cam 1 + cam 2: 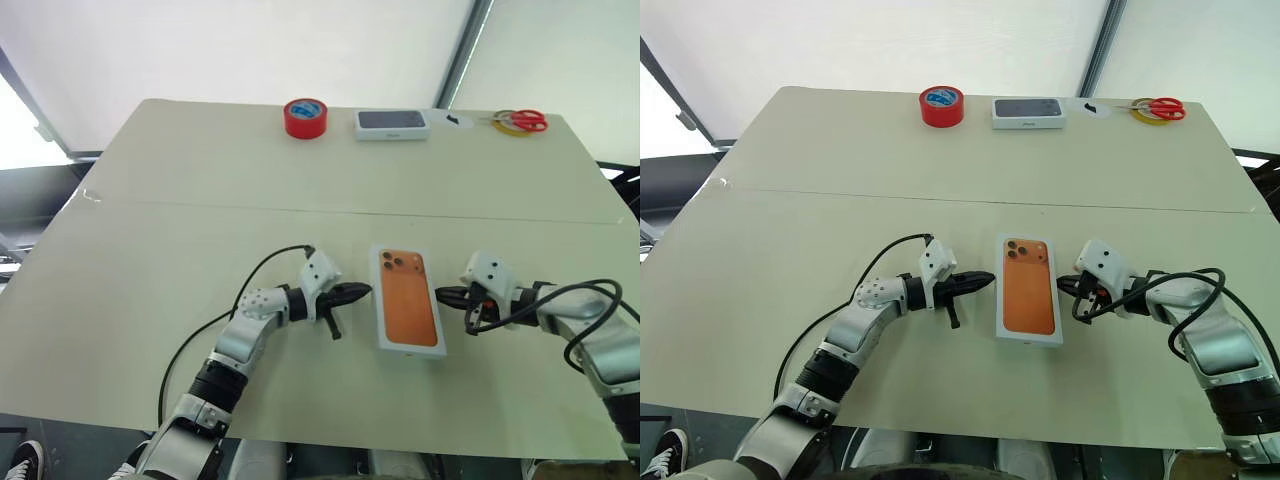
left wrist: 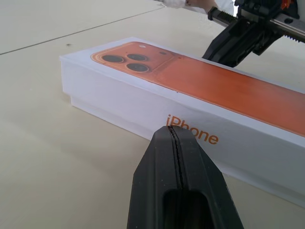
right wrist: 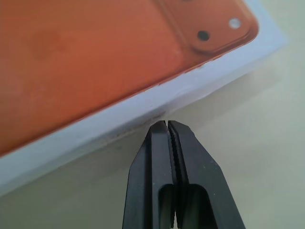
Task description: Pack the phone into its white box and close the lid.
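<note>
Item: lid on white box, seated on tabletop. My left pincer and right pincer flank it, both closed, empty. Step: final close. Next, I judge: press lid flush, check seating.

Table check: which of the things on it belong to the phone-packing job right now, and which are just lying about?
Job:
- lid, orange phone picture up, sitting closed on the box
- left gripper, shut, beside one long side
- right gripper, shut, at the other long side

Lying about, along the far edge:
- red tape roll
- closed white box with dark top
- red-handled scissors
</note>
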### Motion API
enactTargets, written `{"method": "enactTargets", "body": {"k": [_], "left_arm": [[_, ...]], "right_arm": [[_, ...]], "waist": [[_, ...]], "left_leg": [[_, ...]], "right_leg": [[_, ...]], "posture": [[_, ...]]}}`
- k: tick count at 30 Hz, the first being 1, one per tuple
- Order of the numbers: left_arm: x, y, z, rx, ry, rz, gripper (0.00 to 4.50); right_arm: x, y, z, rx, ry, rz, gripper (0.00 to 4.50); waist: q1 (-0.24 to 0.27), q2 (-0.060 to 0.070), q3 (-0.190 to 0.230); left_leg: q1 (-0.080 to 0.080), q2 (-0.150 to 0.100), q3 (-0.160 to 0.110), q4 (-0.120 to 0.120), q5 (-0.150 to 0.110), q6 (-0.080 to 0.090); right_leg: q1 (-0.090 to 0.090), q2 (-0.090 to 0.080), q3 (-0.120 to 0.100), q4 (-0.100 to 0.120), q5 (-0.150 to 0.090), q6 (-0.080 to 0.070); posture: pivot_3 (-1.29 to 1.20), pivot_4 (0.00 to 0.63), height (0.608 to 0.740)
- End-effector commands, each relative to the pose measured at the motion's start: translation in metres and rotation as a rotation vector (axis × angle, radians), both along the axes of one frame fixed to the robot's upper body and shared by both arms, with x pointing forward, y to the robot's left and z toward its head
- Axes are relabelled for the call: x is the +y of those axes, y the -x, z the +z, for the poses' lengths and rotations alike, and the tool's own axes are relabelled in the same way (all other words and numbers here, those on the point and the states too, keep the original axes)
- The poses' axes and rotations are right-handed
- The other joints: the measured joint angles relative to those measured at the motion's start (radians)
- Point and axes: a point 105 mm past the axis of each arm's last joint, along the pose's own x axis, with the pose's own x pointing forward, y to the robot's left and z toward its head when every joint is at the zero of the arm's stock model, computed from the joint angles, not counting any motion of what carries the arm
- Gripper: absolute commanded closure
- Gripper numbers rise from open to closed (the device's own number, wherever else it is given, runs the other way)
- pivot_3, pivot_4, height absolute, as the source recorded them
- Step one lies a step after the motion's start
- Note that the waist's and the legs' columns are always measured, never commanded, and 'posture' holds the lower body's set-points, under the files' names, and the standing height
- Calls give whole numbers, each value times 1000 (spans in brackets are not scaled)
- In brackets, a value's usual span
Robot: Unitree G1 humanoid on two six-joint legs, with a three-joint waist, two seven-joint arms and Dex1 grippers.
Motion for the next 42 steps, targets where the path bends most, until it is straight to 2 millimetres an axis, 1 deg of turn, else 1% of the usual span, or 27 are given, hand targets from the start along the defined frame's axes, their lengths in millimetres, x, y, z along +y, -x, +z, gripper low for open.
{"method": "enactTargets", "body": {"k": [1,3,5,7,9,11,12,13,15,16,18,19,20,21,22,23,24,25,26,28,29,30,32,34,36,39,42], "left_arm": [[7,-5,22,-39,76,32,4500],[7,-10,39,-42,140,52,4500],[4,-17,55,-42,193,68,4500],[-1,-24,69,-36,245,81,4500],[-8,-31,75,-26,273,92,4500],[-20,-34,68,-49,217,77,4500],[-27,-34,61,-46,175,64,4500],[-33,-34,52,-30,134,55,4500],[-39,-33,25,61,19,33,4500],[-39,-31,8,86,-70,16,4500],[-31,-26,-18,89,-214,-2,4500],[-27,-26,-25,81,-250,3,4500],[-23,-26,-24,92,-237,9,4500],[-19,-27,-21,106,-214,18,3982],[-16,-28,-16,115,-184,21,3697],[-14,-28,-13,120,-167,22,3250],[-10,-32,-6,84,-152,59,2774],[3,-40,8,11,-120,130,2341],[22,-48,27,-78,-81,208,1813],[56,-52,48,-118,-42,328,749],[68,-52,53,-142,-49,372,252],[84,-51,53,-189,-104,438,252],[114,-41,39,-142,-246,457,252],[138,-23,41,-89,-210,435,252],[154,-7,51,-80,-130,419,252],[186,10,59,-18,-62,502,252],[207,21,59,16,-74,583,252]], "right_arm": [[-7,-14,27,-90,-54,-34,4428],[-8,-17,36,-89,-127,-52,4428],[-8,-14,46,-33,-263,-79,4428],[-3,-1,53,56,-380,-52,4428],[4,16,57,107,-434,26,4428],[14,32,55,181,-468,84,4428],[19,38,49,209,-441,109,4428],[22,44,41,230,-404,130,4428],[25,50,16,237,-252,160,4428],[22,50,1,232,-158,149,4428],[15,45,-18,207,-45,117,4428],[13,40,-21,189,-28,96,4428],[13,36,-19,200,-67,62,4428],[16,36,-13,253,-160,28,4500],[22,38,-5,301,-252,29,4239],[27,40,1,335,-310,36,3991],[28,37,5,303,-304,47,3693],[29,28,11,232,-293,37,3287],[31,19,22,195,-335,28,2782],[35,8,45,118,-419,42,1751],[35,5,51,122,-464,33,1741],[34,3,55,115,-475,36,1741],[30,0,59,97,-474,36,1741],[25,0,58,109,-463,45,1741],[21,0,56,124,-452,55,1741],[13,-1,55,106,-418,68,1741],[0,-7,54,70,-370,39,1741]], "waist": [[0,0,0],[0,0,0],[3,0,0],[9,-1,1],[13,-1,1],[15,0,0],[14,0,0],[13,0,0],[9,0,0],[3,-1,1],[1,-2,-1],[0,-4,-6],[-2,-8,-12],[-5,-11,-14],[-6,-12,-14],[-5,-13,-14],[-5,-12,-14],[-6,-12,-14],[-11,-11,-14],[-26,-8,-12],[-27,-8,-12],[-25,-8,-12],[-20,-8,-12],[-19,-7,-13],[-18,-6,-12],[-19,-6,-10],[-23,-5,-9]], "left_leg": [[0,0,0,0,0,0],[0,0,0,0,0,0],[0,0,0,0,0,0],[0,0,0,0,0,0],[0,0,0,1,0,0],[0,0,0,0,0,0],[0,0,0,0,0,1],[0,0,0,0,0,1],[0,0,0,0,0,1],[1,0,0,0,0,1],[1,0,0,0,0,1],[2,0,0,0,0,1],[5,0,0,-1,0,1],[8,0,0,-2,0,1],[12,1,0,-3,-1,1],[14,2,-1,-3,-1,0],[16,2,-1,-3,-1,0],[18,2,-2,-4,-1,0],[18,2,-2,-5,-1,0],[16,2,-2,-8,-1,0],[11,2,-1,-10,0,-2],[6,2,-2,-11,2,-4],[1,1,-1,-14,6,-11],[1,1,-1,-16,6,-12],[0,0,-1,-16,5,-10],[0,-1,0,-13,2,-4],[3,-1,-1,-13,1,-3]], "right_leg": [[0,0,0,0,0,0],[0,0,0,0,0,0],[0,0,0,0,0,0],[1,0,0,0,0,0],[1,0,0,0,0,0],[1,0,0,-1,0,0],[1,0,0,-1,0,0],[1,1,0,-1,0,0],[1,1,0,-1,0,0],[1,1,0,-1,0,0],[1,2,0,-1,0,1],[2,2,0,-1,0,1],[5,2,0,-2,0,1],[8,3,0,-3,0,1],[13,2,0,-4,-1,0],[15,2,0,-5,-1,0],[17,2,0,-6,-1,0],[19,1,0,-7,-1,0],[19,0,0,-8,-1,0],[16,0,0,-9,0,0],[9,0,0,-9,0,0],[4,0,0,-9,0,0],[-3,1,0,-8,0,0],[-2,1,0,-10,0,-1],[-1,-1,0,-13,0,-1],[0,-3,0,-13,0,0],[2,-4,0,-12,0,0]], "posture": [[0,150,740],[0,150,740],[0,150,740],[0,150,740],[0,150,740],[0,150,740],[0,150,740],[0,150,740],[0,150,740],[0,150,740],[0,150,740],[0,150,740],[0,150,740],[0,150,740],[0,150,740],[0,150,740],[0,150,740],[0,150,740],[0,150,740],[0,150,740],[0,150,740],[0,150,740],[0,150,740],[0,150,740],[0,150,740],[0,150,740],[0,150,740]]}}
